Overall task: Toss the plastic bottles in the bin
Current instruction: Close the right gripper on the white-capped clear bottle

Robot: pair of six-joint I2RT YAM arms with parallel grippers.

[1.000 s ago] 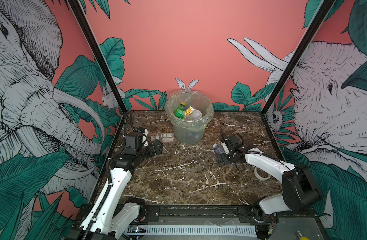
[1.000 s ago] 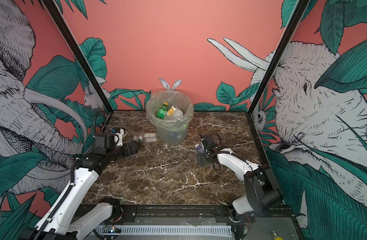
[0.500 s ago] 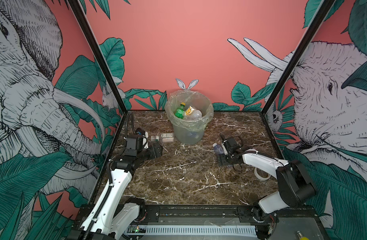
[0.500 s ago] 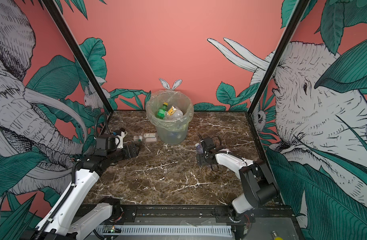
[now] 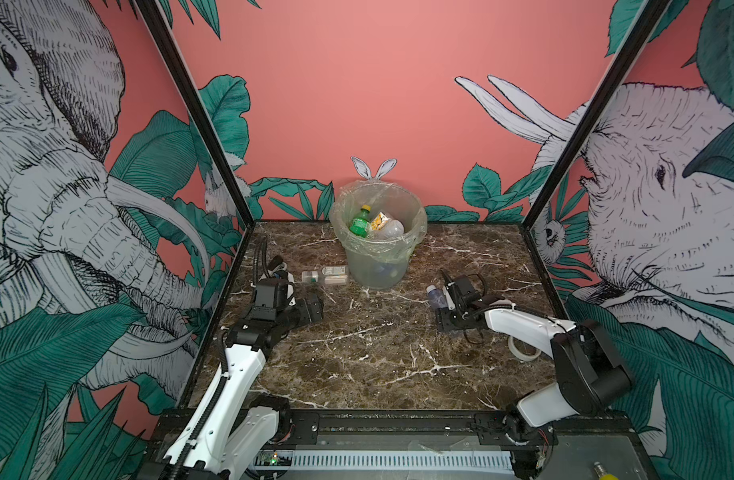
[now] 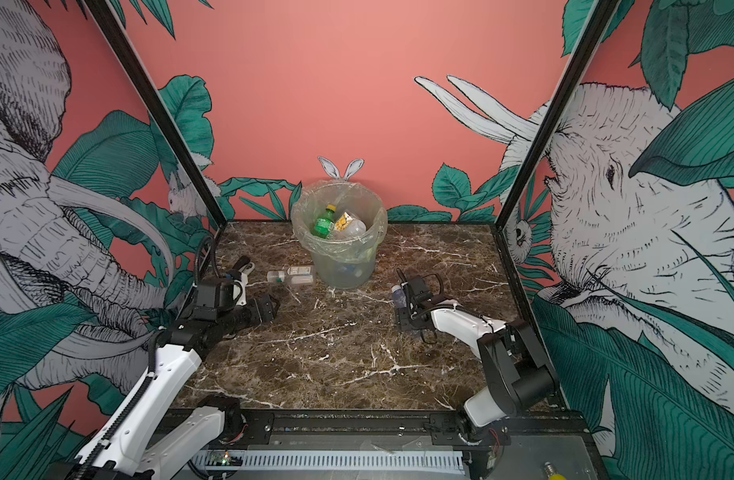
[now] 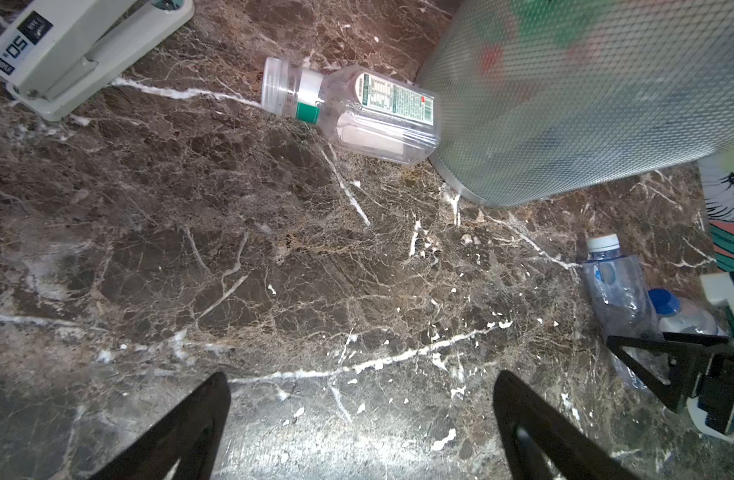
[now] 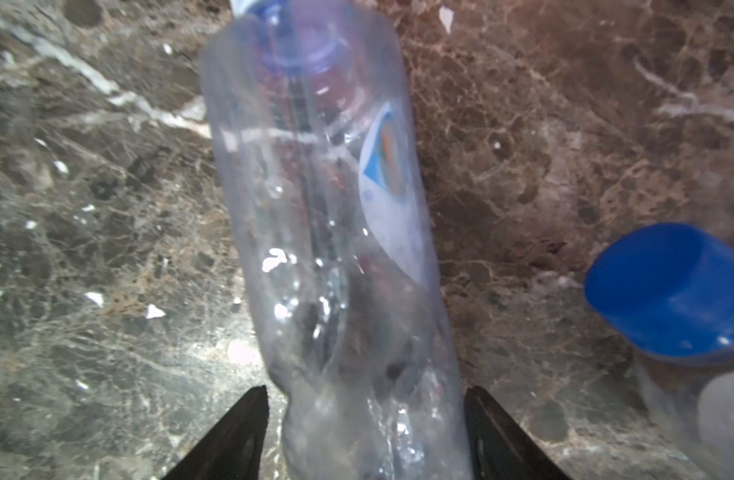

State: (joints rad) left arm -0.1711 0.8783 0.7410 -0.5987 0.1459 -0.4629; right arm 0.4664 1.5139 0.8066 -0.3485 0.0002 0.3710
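A clear plastic bottle (image 8: 324, 199) with a white cap lies on the marble, right of the bin (image 5: 378, 257). My right gripper (image 8: 365, 390) is shut on its crumpled base, low over the table (image 5: 440, 297). A second bottle with a blue cap (image 8: 668, 291) lies just beside it. Another clear bottle (image 5: 326, 275) with a green-and-white label (image 7: 357, 108) lies against the bin's left foot. My left gripper (image 7: 361, 378) hangs open and empty, short of that bottle (image 6: 292, 275). A green bottle (image 5: 360, 222) and others lie inside the bin.
A white-and-black stapler-like object (image 7: 66, 54) lies at the left wall behind my left arm. A roll of clear tape (image 5: 523, 351) sits under my right forearm. Patterned walls close in the table (image 5: 378, 374) on three sides.
The right jaws have closed in from wide open onto the clear bottle's base. The left gripper has stayed open and shifted only slightly.
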